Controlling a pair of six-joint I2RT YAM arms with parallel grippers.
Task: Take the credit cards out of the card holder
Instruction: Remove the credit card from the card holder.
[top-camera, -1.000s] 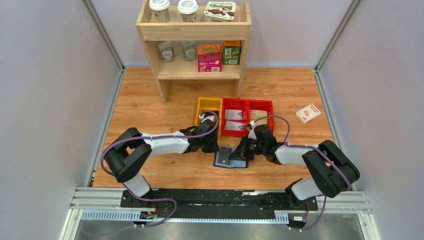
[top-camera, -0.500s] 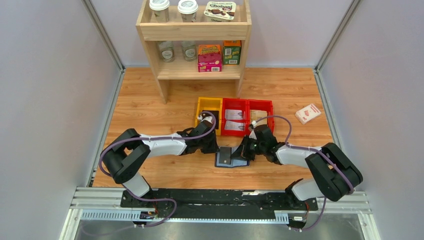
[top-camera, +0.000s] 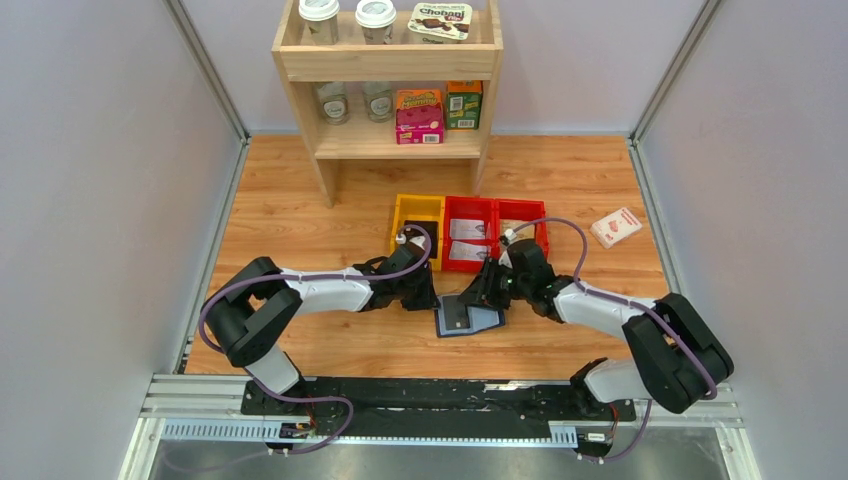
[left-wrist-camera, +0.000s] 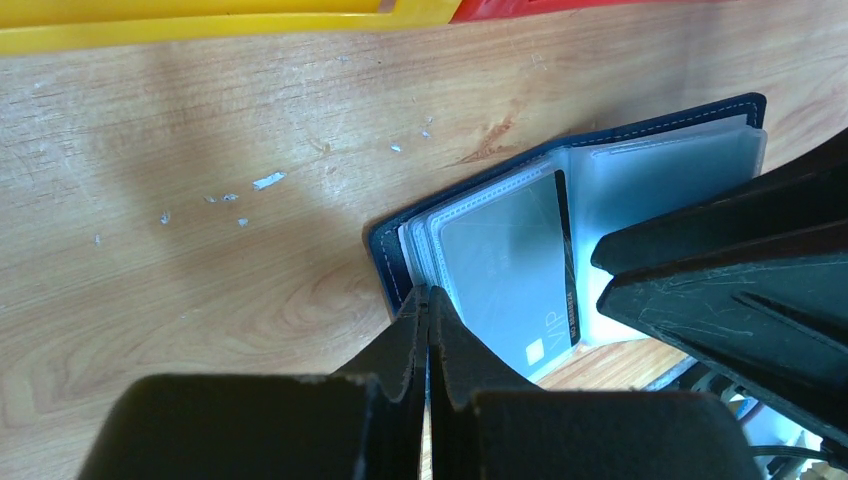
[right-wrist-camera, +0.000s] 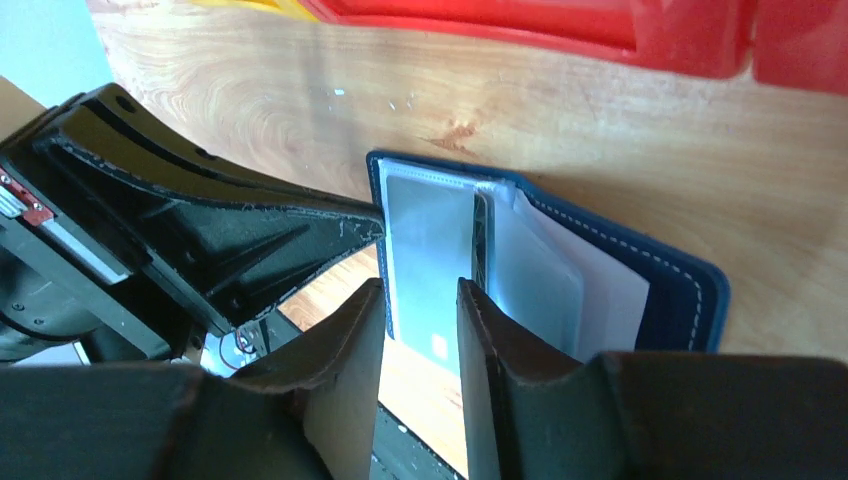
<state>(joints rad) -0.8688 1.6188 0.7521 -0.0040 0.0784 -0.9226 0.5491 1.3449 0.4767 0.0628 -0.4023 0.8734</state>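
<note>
The navy-blue card holder (top-camera: 487, 321) lies open on the wooden table between my two grippers, its pale clear sleeves facing up. It also shows in the left wrist view (left-wrist-camera: 386, 256) and the right wrist view (right-wrist-camera: 692, 292). A credit card (left-wrist-camera: 500, 262) with a dark stripe and a small chip lies in a sleeve within the holder's near edge. My left gripper (left-wrist-camera: 428, 292) is shut, its tips touching the holder's left edge. My right gripper (right-wrist-camera: 420, 290) is open by a narrow gap, just over the card (right-wrist-camera: 430, 240). From above, the left gripper (top-camera: 428, 297) and right gripper (top-camera: 478, 295) flank the holder.
A yellow bin (top-camera: 417, 207) and two red bins (top-camera: 470, 206) stand just behind the grippers. A white-and-red box (top-camera: 615, 227) lies at the right. A wooden shelf (top-camera: 390, 65) with cups and cartons stands at the back.
My right gripper has moved back toward the bins, and the holder has turned and shifted slightly with it. The left gripper has stayed at the holder's left edge.
</note>
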